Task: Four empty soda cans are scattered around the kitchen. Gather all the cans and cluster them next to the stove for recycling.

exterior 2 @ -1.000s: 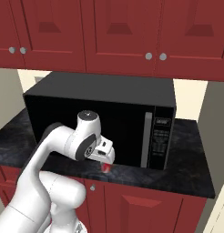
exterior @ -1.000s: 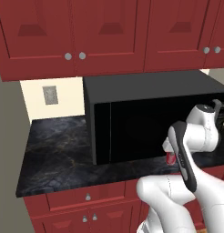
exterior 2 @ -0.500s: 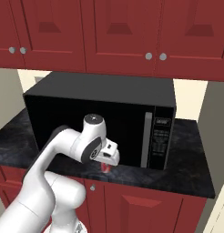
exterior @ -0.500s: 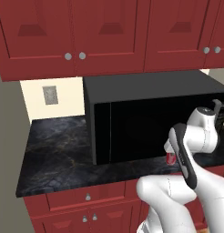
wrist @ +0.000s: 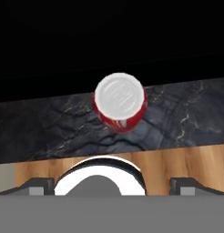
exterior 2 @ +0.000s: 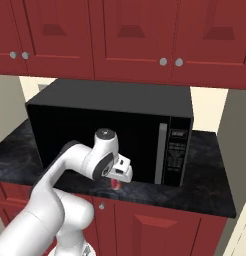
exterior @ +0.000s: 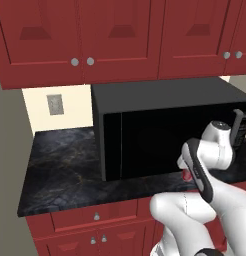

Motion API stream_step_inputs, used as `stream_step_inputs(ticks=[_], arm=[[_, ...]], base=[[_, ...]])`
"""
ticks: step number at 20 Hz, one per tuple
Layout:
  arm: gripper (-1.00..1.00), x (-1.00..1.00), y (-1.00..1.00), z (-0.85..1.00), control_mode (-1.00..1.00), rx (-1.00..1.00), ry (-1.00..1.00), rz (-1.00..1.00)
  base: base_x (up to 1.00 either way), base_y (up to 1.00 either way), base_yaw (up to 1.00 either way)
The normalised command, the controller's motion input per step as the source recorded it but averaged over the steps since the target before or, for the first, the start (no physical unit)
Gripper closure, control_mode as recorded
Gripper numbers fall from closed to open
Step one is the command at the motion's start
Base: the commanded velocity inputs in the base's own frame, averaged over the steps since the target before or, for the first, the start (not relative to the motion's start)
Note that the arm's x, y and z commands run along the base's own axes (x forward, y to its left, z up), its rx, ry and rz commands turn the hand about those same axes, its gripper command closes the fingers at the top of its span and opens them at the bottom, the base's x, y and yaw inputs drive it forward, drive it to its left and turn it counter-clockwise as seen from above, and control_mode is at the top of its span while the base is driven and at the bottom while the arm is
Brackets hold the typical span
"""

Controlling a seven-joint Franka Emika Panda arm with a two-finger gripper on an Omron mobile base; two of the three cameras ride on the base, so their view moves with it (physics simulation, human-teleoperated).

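red soda can (wrist: pixel 119 103) upright near bench (exterior: pixel 65 170) front edge, before the microwave (exterior 2: pixel 115 125).
end effector (wrist: pixel 113 184) above the can, fingers apart, holding nothing. can mostly hidden by the arm in base views, red sliver at (exterior 2: pixel 115 184). can label unreadable; microwave panel text too small. open bench left of microwave.

Black microwave (exterior 2: pixel 110 127) on the counter, boxy, door dark and shut, control panel (exterior 2: pixel 178 156) at its right end beside a silver vertical handle (exterior 2: pixel 161 152). Black marbled countertop (exterior: pixel 65 170) beneath — grey and faint gold veining, bare stretch left of the microwave. Grey wall outlet (exterior: pixel 55 104) on the cream wall (exterior: pixel 45 112) above that stretch. Wood floor (wrist: pixel 177 161) below the counter edge — seen from the hand view.
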Motion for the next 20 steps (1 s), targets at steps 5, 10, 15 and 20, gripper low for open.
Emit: stream_step_inputs(ticks=[5, 10, 15, 20], arm=[[-1.00, 0.29, 0.00, -0.20, -1.00, 0.00, 0.00, 0.00], [-1.00, 0.28, -0.01, -0.16, -1.00, 0.00, 0.00, 0.00], [-1.00, 0.24, -0.15, -0.06, -1.00, 0.00, 0.00, 0.00], [-1.00, 0.17, -0.11, 0.00, -1.00, 0.00, 0.00, 0.00]], base=[[0.00, 0.00, 0.00], [0.00, 0.00, 0.00], [0.00, 0.00, 0.00], [0.00, 0.00, 0.00]])
